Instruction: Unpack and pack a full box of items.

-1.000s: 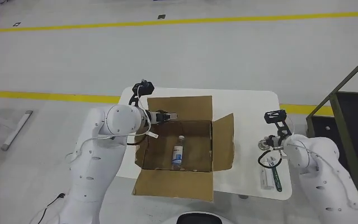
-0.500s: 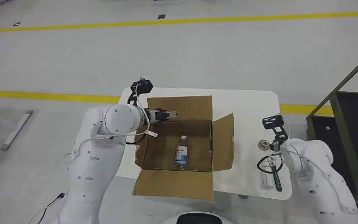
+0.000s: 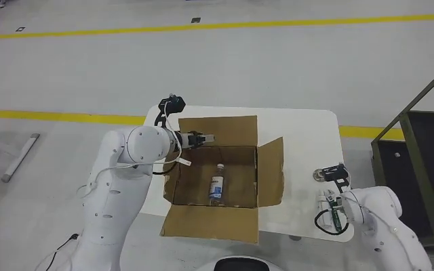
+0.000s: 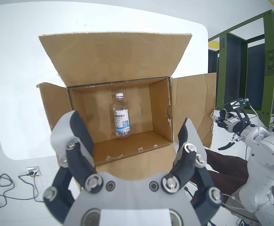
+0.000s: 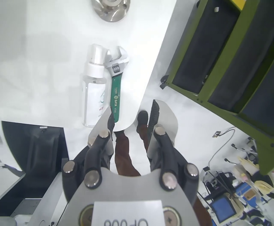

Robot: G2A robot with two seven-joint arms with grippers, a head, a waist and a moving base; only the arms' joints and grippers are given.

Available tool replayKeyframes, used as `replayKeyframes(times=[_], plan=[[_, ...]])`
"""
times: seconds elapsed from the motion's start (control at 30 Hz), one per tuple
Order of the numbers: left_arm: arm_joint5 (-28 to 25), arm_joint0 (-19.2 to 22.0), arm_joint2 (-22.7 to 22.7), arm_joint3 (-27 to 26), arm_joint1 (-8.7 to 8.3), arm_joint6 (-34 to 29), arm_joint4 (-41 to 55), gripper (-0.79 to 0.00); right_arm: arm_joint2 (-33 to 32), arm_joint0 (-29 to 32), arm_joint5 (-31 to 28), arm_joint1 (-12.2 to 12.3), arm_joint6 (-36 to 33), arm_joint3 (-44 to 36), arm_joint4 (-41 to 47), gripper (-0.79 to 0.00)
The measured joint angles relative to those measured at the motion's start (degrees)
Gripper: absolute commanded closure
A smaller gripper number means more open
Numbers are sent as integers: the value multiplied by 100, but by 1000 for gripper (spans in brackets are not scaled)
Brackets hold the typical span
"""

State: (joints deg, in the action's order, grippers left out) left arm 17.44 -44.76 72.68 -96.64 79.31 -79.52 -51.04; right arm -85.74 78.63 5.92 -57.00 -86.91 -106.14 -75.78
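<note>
Cardboard box [image 3: 218, 129] sits open at the middle of a white table [image 3: 298, 125], all four flaps folded outward. A single clear bottle [image 3: 216, 183] with a white cap and a blue-and-white label lies on its side on the box floor, cap pointing toward the far flap.

The left gripper [image 3: 203, 139] hangs above the box's far left corner with its fingers spread wide and nothing between them. From its own wrist camera, the left gripper [image 4: 130, 121] looks down into the box [image 4: 115, 55] at the bottle [image 4: 121, 116].

At the table's right side, the right gripper [image 5: 132, 108] hovers over the near edge of the table [image 5: 42, 42], its fingers parted and empty. Just under it lie a white spray bottle [image 5: 94, 94] and a green-handled wrench [image 5: 116, 85], side by side, the wrench's head against the bottle's nozzle. A round metal flange [image 5: 111, 8] rests on the table beyond them, well apart from the box. A green rack [image 5: 214, 53] stands on the floor beside the table.
</note>
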Motion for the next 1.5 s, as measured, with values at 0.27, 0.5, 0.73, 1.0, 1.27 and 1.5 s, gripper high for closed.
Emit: replayKeyframes(times=[0.27,0.5,0.73,1.0,1.27,1.5], plan=[[0,0,0,0,0,0,0,-785,-204,259,172,-52,460,248,689,-471],[0,0,0,0,0,0,0,-785,-157,281,178,-89,757,534,972,-382],[0,0,0,0,0,0,0,-785,-11,222,215,-124,955,802,1013,-369],[0,0,0,0,0,0,0,-785,121,103,219,-155,1061,1024,1013,-332],[0,0,0,0,0,0,0,-785,254,-21,131,-178,1067,1242,950,-123],[0,0,0,0,0,0,0,-785,175,-136,75,-190,1075,1134,1160,0]])
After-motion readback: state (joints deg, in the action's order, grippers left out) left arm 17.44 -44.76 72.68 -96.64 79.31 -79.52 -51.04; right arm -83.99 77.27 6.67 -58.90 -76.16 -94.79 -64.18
